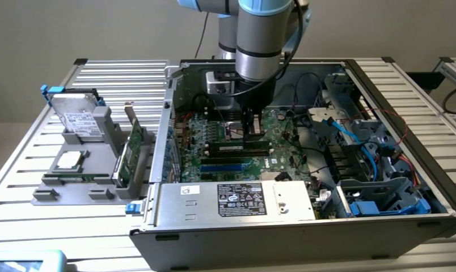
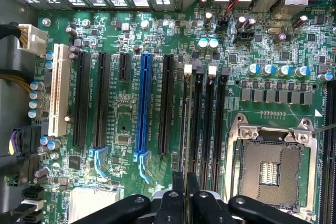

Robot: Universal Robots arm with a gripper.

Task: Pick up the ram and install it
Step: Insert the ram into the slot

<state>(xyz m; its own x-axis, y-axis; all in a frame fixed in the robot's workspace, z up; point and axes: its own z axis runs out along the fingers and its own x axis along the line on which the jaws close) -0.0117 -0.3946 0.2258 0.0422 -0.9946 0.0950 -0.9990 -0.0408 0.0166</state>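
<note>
My gripper (image 1: 250,135) reaches straight down into the open computer case (image 1: 349,73), over the motherboard (image 1: 212,136). Its two black fingers (image 2: 178,182) are closed on the ram (image 1: 237,148), a long green stick with dark chips lying along the black memory slots (image 2: 209,124). In the wrist view the ram (image 2: 184,129) appears edge-on as a thin line, in line with the slot nearest the black expansion slot (image 2: 167,103). How deep it sits in that slot I cannot tell.
A blue expansion slot (image 2: 143,103), a white slot (image 2: 56,90) and the open CPU socket (image 2: 270,169) flank the memory slots. The power supply (image 1: 239,198) and blue cables (image 1: 349,136) crowd the case. Outside, a grey fixture (image 1: 76,181) holds a hard drive (image 1: 80,122) and a tall green card (image 1: 135,150).
</note>
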